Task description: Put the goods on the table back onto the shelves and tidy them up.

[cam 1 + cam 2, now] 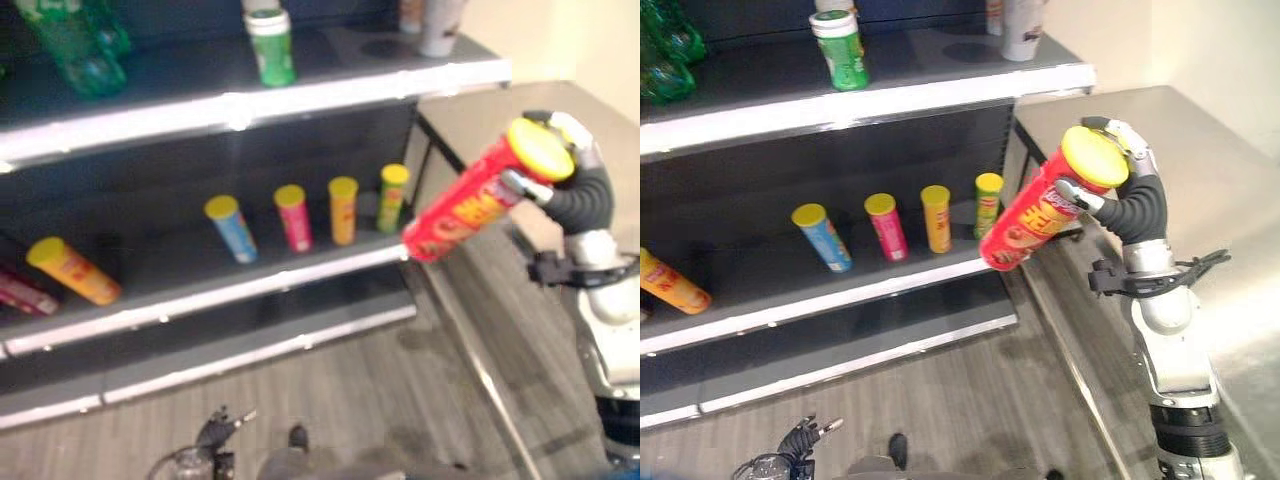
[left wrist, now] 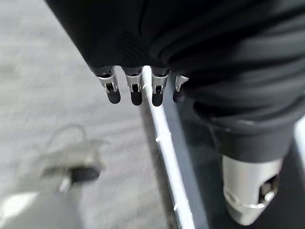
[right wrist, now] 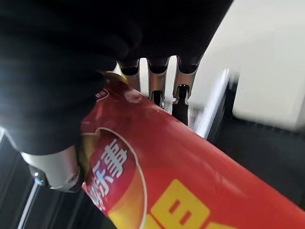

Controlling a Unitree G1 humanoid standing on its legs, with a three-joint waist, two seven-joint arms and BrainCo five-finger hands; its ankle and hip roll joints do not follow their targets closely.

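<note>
My right hand (image 1: 570, 165) is shut on a red chips can (image 1: 465, 205) with a yellow lid. The can is tilted in the air, lid up and base pointing down toward the right end of the middle shelf (image 1: 250, 285). In the right wrist view the fingers (image 3: 157, 81) and thumb (image 3: 52, 167) wrap the red can (image 3: 190, 181). My left hand (image 1: 225, 430) hangs low over the floor, its fingers (image 2: 136, 90) relaxed and holding nothing.
On the middle shelf stand a blue can (image 1: 232, 228), a pink can (image 1: 294, 217), an orange can (image 1: 343, 210) and a green can (image 1: 393, 197); another orange can (image 1: 72, 268) stands at the left. The upper shelf holds a green tub (image 1: 271, 45), green bottles (image 1: 80, 45) and a white cup (image 1: 440, 25). A steel table (image 1: 1200, 150) is at the right.
</note>
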